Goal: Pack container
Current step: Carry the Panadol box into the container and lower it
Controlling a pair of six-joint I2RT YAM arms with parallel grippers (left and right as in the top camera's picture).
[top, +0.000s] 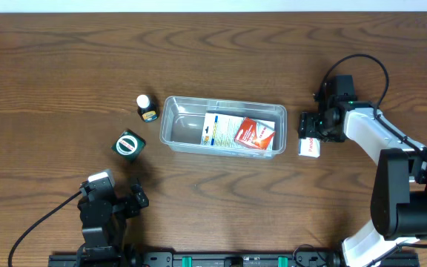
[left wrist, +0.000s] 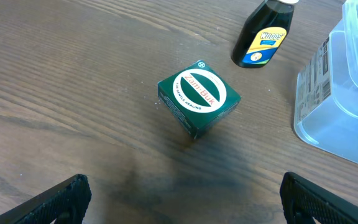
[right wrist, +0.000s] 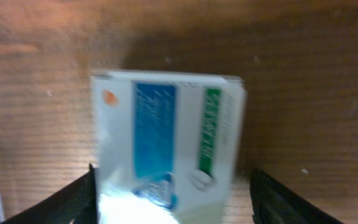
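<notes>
The clear plastic container (top: 176,122) lies at the table's middle and holds a white-and-blue box (top: 219,128) and a red box (top: 255,134). Its corner shows in the left wrist view (left wrist: 344,106). A white box with blue and green stripes (top: 310,148) lies just right of the container. My right gripper (top: 311,127) is open with its fingers on either side of this box (right wrist: 166,124); the right wrist view (right wrist: 173,202) shows a small gap at the right finger. My left gripper (top: 117,202) is open and empty near the front left (left wrist: 182,202).
A green square box with a white ring (top: 128,144) (left wrist: 197,96) lies left of the container, ahead of my left gripper. A small dark bottle with a white cap (top: 147,108) (left wrist: 263,34) lies beyond it. Black cables trail from both arms.
</notes>
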